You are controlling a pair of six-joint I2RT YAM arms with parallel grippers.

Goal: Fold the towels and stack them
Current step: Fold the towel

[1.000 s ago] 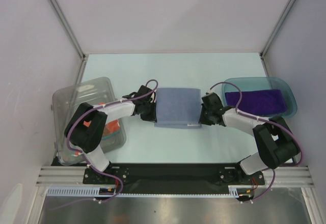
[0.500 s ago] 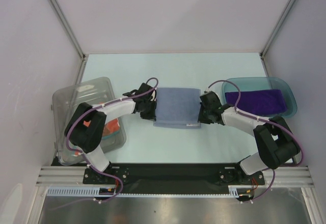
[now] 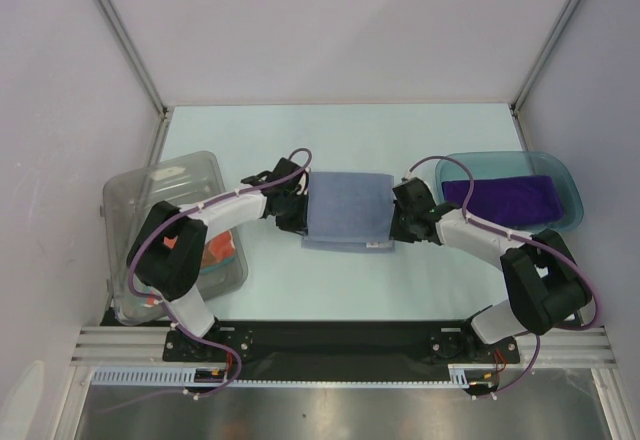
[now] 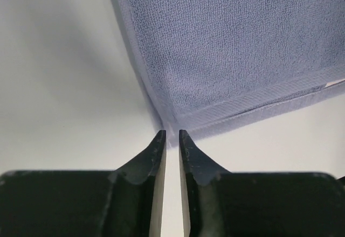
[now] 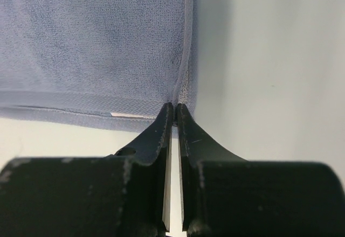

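A folded blue-grey towel (image 3: 348, 210) lies flat in the middle of the table. My left gripper (image 3: 300, 218) is at its near left corner. In the left wrist view the jaws (image 4: 171, 134) stand almost together, with that corner of the towel (image 4: 232, 43) between the tips. My right gripper (image 3: 398, 224) is at the near right corner. In the right wrist view the jaws (image 5: 173, 106) are shut on the edge of the towel (image 5: 97, 37). A purple towel (image 3: 500, 198) lies folded in the teal tray (image 3: 572, 182). An orange-brown towel (image 3: 222, 250) shows inside the clear bin (image 3: 135, 195).
The clear plastic bin stands at the left, under my left arm's elbow. The teal tray stands at the right, just behind my right arm. White walls and metal posts close in the table at the back and sides.
Both grippers have risen slightly. The towel itself has hardly moved.
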